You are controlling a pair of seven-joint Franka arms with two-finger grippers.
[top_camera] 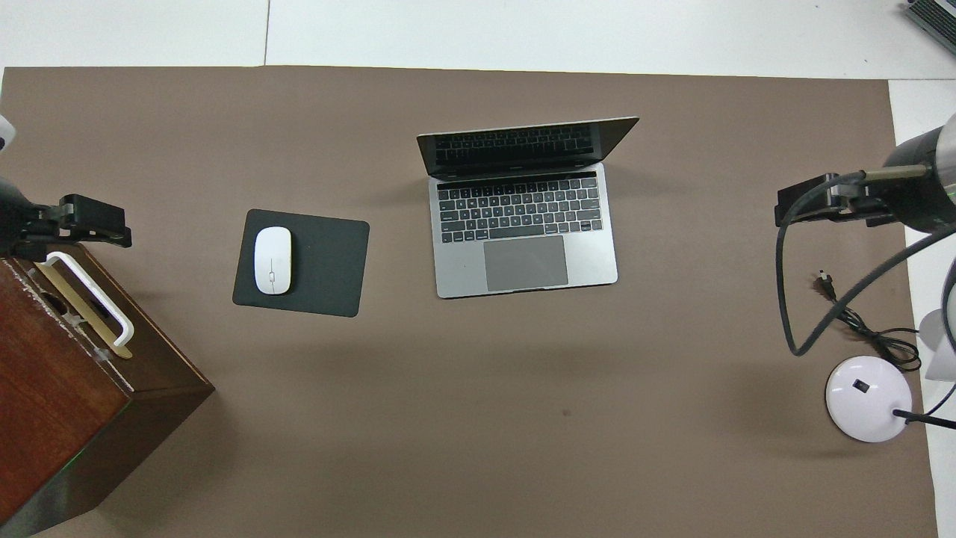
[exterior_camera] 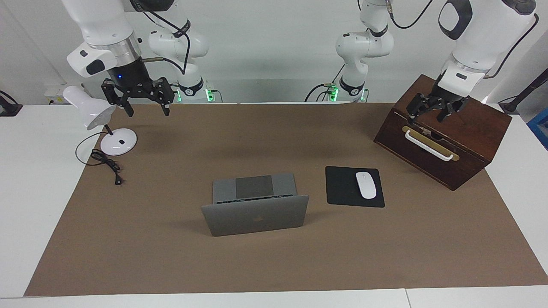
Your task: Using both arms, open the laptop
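The silver-grey laptop stands open in the middle of the brown mat, its lid raised with the apple logo facing away from the robots. The overhead view shows its keyboard deck and trackpad. My right gripper is open and empty, up in the air over the mat's edge beside the lamp, well away from the laptop. My left gripper is open and empty, over the wooden box. Both also show at the sides of the overhead view, the left gripper and the right gripper.
A black mouse pad with a white mouse lies beside the laptop toward the left arm's end. A dark wooden box with a white handle stands at that end. A white desk lamp and its cable are at the right arm's end.
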